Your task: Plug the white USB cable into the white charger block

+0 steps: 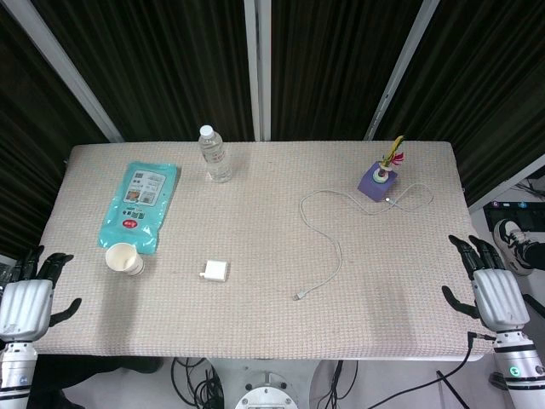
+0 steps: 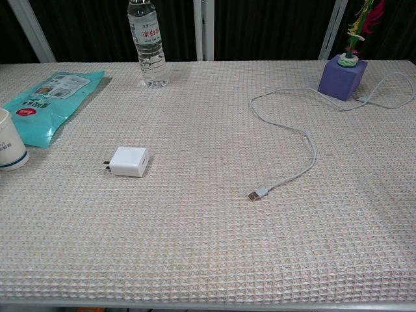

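Currently I see both hands, left hand (image 1: 28, 305) and right hand (image 1: 496, 294), spread and empty at the table's (image 1: 400, 281) near corners; charger block (image 1: 214, 272) and USB cable (image 1: 332, 256) lie apart mid-table.

A clear water bottle (image 1: 215, 154) with a white cap stands upright at the far edge of the woven beige surface (image 1: 255, 324). Left of it a teal packet of wipes (image 1: 139, 204) lies flat, and a paper cup (image 1: 124, 258) sits touching the packet's near end. Over on the far right, a small purple block (image 1: 376, 181) holds a colourful feathered sprig (image 1: 392, 155) upright.
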`<state>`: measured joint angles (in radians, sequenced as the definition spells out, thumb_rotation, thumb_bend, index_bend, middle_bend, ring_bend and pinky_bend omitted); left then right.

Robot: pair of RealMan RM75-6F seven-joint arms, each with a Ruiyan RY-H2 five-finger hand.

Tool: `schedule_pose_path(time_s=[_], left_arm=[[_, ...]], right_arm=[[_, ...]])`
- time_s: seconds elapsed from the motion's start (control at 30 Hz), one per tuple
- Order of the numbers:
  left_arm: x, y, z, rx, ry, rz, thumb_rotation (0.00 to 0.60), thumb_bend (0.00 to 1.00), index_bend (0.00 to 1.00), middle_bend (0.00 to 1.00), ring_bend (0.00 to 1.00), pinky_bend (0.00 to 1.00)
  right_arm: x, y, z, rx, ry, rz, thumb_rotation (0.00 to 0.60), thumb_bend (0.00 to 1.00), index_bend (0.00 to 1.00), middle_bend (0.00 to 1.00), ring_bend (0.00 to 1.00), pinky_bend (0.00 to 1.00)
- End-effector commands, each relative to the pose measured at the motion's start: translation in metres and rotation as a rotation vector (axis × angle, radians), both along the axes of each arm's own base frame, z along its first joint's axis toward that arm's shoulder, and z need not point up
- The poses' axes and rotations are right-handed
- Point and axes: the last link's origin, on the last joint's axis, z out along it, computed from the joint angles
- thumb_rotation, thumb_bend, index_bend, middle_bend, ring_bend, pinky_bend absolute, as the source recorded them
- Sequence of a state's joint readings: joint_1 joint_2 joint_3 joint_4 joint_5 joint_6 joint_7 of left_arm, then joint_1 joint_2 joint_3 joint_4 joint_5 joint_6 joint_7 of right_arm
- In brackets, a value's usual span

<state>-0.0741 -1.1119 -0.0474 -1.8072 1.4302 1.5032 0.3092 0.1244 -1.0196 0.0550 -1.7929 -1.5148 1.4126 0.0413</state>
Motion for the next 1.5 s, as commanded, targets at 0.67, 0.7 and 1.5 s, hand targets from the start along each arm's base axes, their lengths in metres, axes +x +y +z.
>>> schedule_pose_path(time_s=[0.67,0.7,1.5], left_arm=[[0.007,0.000,-0.002,0.002,0.003,-0.020,0.600,0.18,0.21,0.18,0.02,0.00],[0.007,0.000,-0.002,0.001,0.004,-0.020,0.600,0.18,0.21,0.18,0.02,0.00],[-0.006,0.005,-0.006,-0.018,-0.015,0.011,0.600,0.18,0.21,0.18,0.02,0.00]], right_arm=[[0.073,-0.049,-0.068,0.371,0.093,0.291,0.600,0.24,0.30,0.24,0.02,0.07],[0.081,-0.054,-0.078,0.407,0.115,0.316,0.600,0.24,0.31,0.26,0.02,0.07],[0.146,-0.077,-0.213,0.542,0.403,0.433,0.600,0.26,0.41,0.40,0.10,0.12]])
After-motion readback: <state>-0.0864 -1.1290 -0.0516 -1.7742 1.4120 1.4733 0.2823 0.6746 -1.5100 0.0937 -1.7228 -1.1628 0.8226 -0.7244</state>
